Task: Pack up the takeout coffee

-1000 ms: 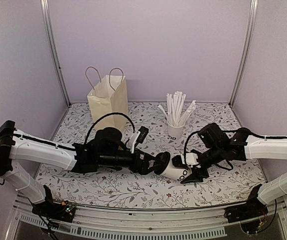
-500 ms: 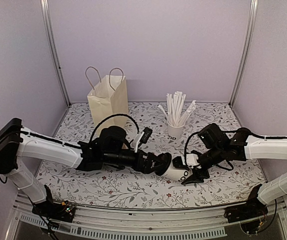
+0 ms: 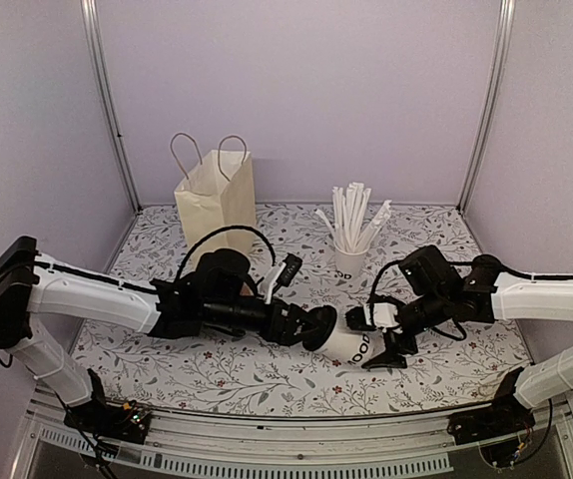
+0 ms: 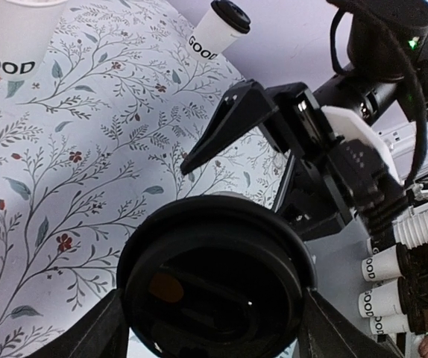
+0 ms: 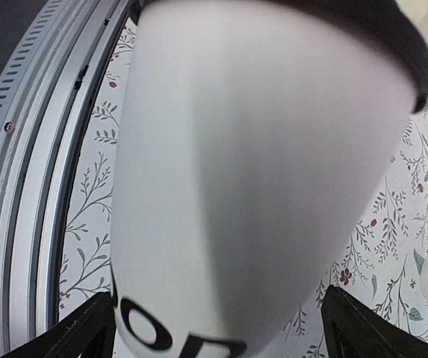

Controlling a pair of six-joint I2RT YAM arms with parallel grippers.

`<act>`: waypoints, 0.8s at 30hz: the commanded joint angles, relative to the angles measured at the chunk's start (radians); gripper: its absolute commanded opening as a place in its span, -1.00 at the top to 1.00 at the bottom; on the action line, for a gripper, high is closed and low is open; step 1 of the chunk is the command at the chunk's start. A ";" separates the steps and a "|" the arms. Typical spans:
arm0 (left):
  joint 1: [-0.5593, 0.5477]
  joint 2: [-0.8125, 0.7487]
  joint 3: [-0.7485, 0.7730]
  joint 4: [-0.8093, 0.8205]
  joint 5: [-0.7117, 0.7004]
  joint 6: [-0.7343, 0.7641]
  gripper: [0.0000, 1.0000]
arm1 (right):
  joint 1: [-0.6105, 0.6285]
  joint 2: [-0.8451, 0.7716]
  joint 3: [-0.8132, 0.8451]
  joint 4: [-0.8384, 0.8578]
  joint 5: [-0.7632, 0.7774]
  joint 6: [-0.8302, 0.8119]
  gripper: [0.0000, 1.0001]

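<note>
The takeout coffee [image 3: 354,345], a white cup with dark lettering and a black lid, lies tilted between my two grippers at the table's front centre. My left gripper [image 3: 318,327] is closing on its lid end. In the left wrist view the black lid [image 4: 214,280] fills the space between the fingers [image 4: 98,332], which touch its rim on both sides. My right gripper [image 3: 383,339] stands open around the cup's base. In the right wrist view the white cup wall [image 5: 259,164] sits between the spread fingers [image 5: 352,324], with a gap on the right.
A cream paper bag [image 3: 217,198] with handles stands open at the back left. A white cup full of straws [image 3: 350,254] stands behind the grippers. Another lidded white cup [image 4: 218,26] shows far off in the left wrist view. A metal rail [image 5: 35,186] runs along the near edge.
My right gripper has opened off the cup's base. My left gripper has started closing on the lid. The cup has barely shifted.
</note>
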 commanded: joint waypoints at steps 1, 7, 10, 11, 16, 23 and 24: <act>0.014 -0.093 0.066 -0.253 -0.095 0.126 -0.50 | -0.069 -0.055 -0.027 0.034 -0.003 0.035 -0.98; 0.010 -0.076 0.202 -0.606 -0.192 0.259 -0.47 | -0.173 -0.106 0.003 -0.014 -0.071 0.059 -0.98; -0.009 -0.023 0.287 -0.740 -0.216 0.297 -0.40 | -0.187 -0.139 0.008 -0.030 -0.070 0.066 -0.98; -0.020 -0.003 0.319 -0.779 -0.232 0.309 -0.39 | -0.189 -0.145 0.011 -0.044 -0.067 0.067 -0.98; -0.079 0.122 0.479 -0.944 -0.305 0.330 -0.43 | -0.203 -0.181 0.015 -0.147 -0.053 0.067 -0.98; -0.115 0.266 0.632 -1.026 -0.311 0.366 -0.58 | -0.206 -0.255 0.013 -0.209 -0.034 0.065 -0.98; -0.119 0.281 0.655 -1.046 -0.323 0.367 -0.64 | -0.206 -0.257 0.016 -0.215 -0.039 0.068 -0.98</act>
